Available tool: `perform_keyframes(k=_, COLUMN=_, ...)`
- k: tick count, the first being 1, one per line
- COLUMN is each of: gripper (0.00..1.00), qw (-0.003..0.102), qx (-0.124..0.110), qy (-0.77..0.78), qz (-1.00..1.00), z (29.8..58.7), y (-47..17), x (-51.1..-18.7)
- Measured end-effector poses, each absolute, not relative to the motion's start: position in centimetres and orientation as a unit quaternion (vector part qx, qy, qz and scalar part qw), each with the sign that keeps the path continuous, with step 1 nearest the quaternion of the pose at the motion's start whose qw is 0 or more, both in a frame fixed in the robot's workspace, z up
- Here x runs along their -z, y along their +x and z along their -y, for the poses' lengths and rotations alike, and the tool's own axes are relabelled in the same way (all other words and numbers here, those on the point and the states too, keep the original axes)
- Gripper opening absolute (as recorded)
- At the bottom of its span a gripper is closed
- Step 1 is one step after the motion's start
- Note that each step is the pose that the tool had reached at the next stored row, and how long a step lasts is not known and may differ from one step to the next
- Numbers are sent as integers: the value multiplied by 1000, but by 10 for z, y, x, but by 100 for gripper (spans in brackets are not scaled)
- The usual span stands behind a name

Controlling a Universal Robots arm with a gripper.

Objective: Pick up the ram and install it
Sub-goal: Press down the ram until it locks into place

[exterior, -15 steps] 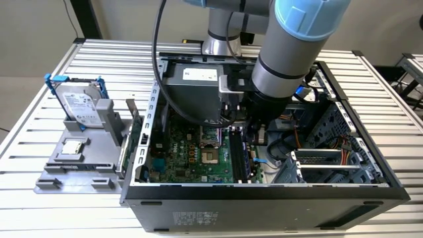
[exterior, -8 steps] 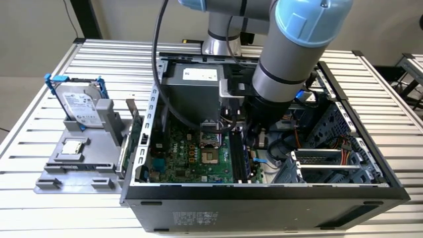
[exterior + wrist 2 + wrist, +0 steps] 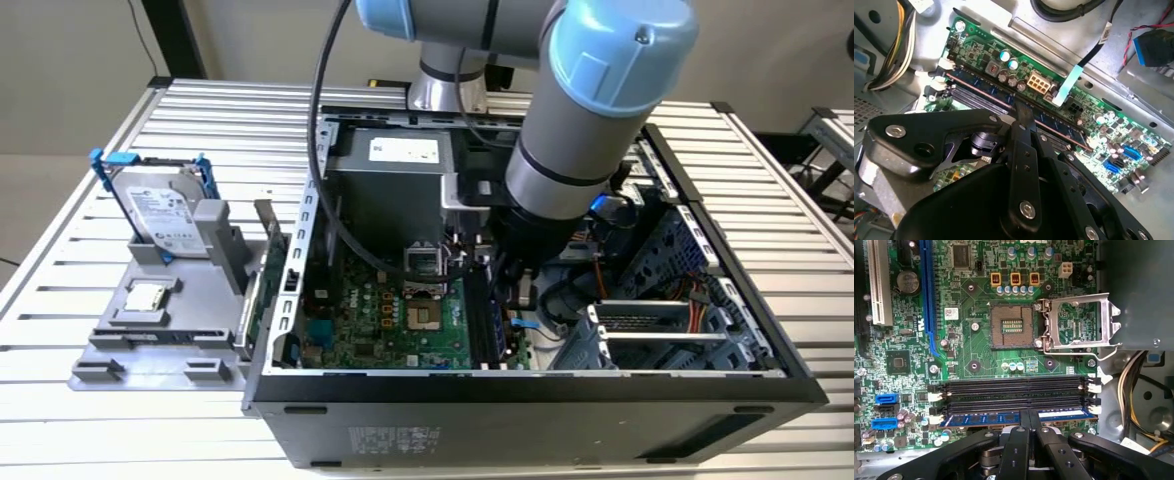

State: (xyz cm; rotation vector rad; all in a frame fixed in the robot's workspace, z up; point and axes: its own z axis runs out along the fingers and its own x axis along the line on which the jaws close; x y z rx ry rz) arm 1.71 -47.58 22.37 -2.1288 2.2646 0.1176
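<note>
The gripper (image 3: 1029, 416) reaches down into the open computer case (image 3: 534, 390), and its two black fingers (image 3: 1021, 440) are pinched together on the top edge of the ram (image 3: 989, 418). The ram is a long thin stick with a blue face, and it stands on its edge in the memory slot nearest the gripper — the last one in a row of black slots (image 3: 1014, 390). I cannot tell if it is pushed all the way in. Just past those slots, farther from the gripper, sits the open processor socket (image 3: 1012, 326) with its silver metal frame (image 3: 1079, 322) flipped up beside it, all on the green motherboard (image 3: 974, 355). In the second wrist view the gripper (image 3: 1021, 112) meets the same stick (image 3: 979, 85) near its middle. In the exterior view the grey arm (image 3: 574, 150) goes down into the case, and well away from the gripper, on the exterior view's left, a silver hard drive (image 3: 167, 215) in a blue bracket stands on a grey tray (image 3: 147, 345) — a small square chip (image 3: 147, 297) lies there too.
</note>
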Motion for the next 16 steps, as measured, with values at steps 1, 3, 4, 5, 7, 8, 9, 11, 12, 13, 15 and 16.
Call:
perform_keyframes(k=1, gripper=0, qw=15, qx=-38, qy=-684, qz=-728, z=476, y=17, x=-222)
perform_keyframes(k=3, gripper=0, qw=15, qx=-38, qy=-684, qz=-728, z=476, y=17, x=-218)
perform_keyframes(k=4, gripper=0, qw=15, qx=-38, qy=-684, qz=-728, z=476, y=17, x=-217)
perform_keyframes(k=5, gripper=0, qw=15, qx=-38, qy=-684, qz=-728, z=476, y=17, x=-217)
perform_keyframes(k=7, gripper=0, qw=16, qx=-38, qy=-684, qz=-728, z=476, y=17, x=-221)
perform_keyframes(k=8, gripper=0, qw=17, qx=-39, qy=-684, qz=-728, z=475, y=17, x=-223)
perform_keyframes(k=9, gripper=0, qw=16, qx=-39, qy=-684, qz=-728, z=476, y=17, x=-227)
perform_keyframes(k=11, gripper=0, qw=15, qx=-39, qy=-684, qz=-728, z=476, y=17, x=-234)
perform_keyframes(k=12, gripper=0, qw=15, qx=-39, qy=-684, qz=-728, z=476, y=17, x=-237)
perform_keyframes(k=13, gripper=0, qw=15, qx=-39, qy=-684, qz=-728, z=476, y=17, x=-240)
perform_keyframes(k=15, gripper=0, qw=15, qx=-39, qy=-684, qz=-728, z=476, y=17, x=-243)
perform_keyframes(k=16, gripper=0, qw=15, qx=-39, qy=-684, qz=-728, z=476, y=17, x=-244)
